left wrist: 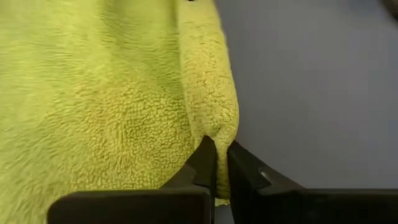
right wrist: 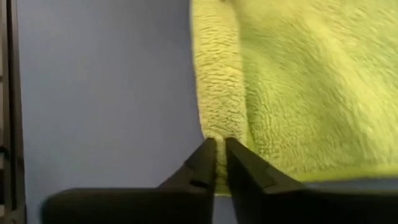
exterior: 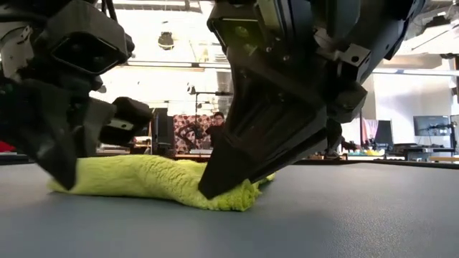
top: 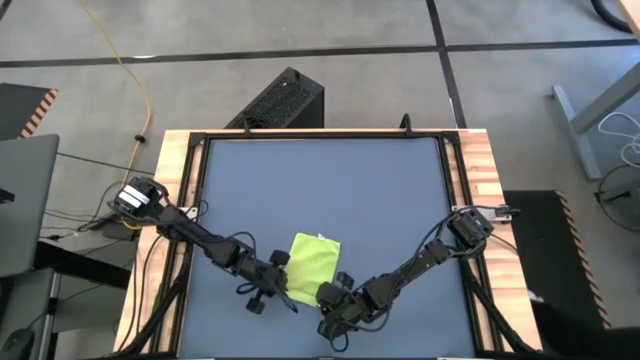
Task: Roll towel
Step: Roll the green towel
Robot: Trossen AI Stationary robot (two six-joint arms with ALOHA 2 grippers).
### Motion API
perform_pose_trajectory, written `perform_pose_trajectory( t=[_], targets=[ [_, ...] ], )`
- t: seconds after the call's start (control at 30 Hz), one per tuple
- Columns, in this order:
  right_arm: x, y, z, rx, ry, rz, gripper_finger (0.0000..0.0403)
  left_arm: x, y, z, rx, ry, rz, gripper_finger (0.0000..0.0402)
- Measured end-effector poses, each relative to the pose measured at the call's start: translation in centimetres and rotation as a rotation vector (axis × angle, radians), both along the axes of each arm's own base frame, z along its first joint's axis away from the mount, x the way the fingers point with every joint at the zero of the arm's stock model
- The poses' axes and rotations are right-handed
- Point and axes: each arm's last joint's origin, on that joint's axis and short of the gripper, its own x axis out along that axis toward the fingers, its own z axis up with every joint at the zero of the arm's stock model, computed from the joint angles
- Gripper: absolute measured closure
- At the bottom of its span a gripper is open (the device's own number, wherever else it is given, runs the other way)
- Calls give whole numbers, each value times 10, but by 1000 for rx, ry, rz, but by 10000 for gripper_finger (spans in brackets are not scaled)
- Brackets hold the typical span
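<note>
Towel (top: pixel 312 265) lies flat on the dark mat (top: pixel 320 190) near the tabletop's front edge, between your two arms. Your left gripper (left wrist: pixel 216 163) has its fingers clenched on one near corner of the cloth, pinching the folded hem. Your right gripper (right wrist: pixel 216 158) pinches the other near corner the same way, fingers closed on the hem. In the low view, both grippers press down at the towel's ends.

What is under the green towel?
The towel lies on the dark blue-grey mat, which shows all around it. Left gripper and right gripper pinch its near corners. Whatever sits beneath its middle is covered.
</note>
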Motion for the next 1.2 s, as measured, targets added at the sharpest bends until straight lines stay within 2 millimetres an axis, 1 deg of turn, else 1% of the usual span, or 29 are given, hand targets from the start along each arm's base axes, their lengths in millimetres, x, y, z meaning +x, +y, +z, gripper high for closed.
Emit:
perform_pose_trajectory(
  t=[0.07, 0.13, 0.23, 0.43, 0.53, 0.63, 0.73, 0.93, 1.03, 1.2],
  targets=[
    [-1, 0, -1, 21, 15, -8, 375, 0, 1, 0, -60, 34, -15, 398],
    [1, -3, 1, 61, 25, -19, 389, 1, 3, 0, -121, 72, -18, 399],
    [5, -7, 5, 136, 39, -12, 387, 3, 8, 0, -213, 134, -18, 399],
    [22, -20, 11, 347, 58, 91, 387, 4, 15, 0, -352, 230, -34, 401],
    [29, -29, 13, 395, 44, 101, 388, 4, 18, -1, -404, 274, -42, 401],
    [36, -39, 15, 424, 27, 97, 388, 2, 17, -1, -438, 313, -47, 401],
    [40, -49, 15, 492, 59, 72, 388, 1, 18, -1, -444, 346, -42, 401],
    [42, -70, 5, 589, 142, -72, 389, -2, 19, -3, -434, 399, 13, 399],
    [40, -73, 1, 611, 164, -102, 389, -2, 19, -3, -430, 395, 30, 382],
    [36, -73, -3, 616, 181, -139, 389, -2, 20, 0, -428, 374, 31, 332]
  ],
)
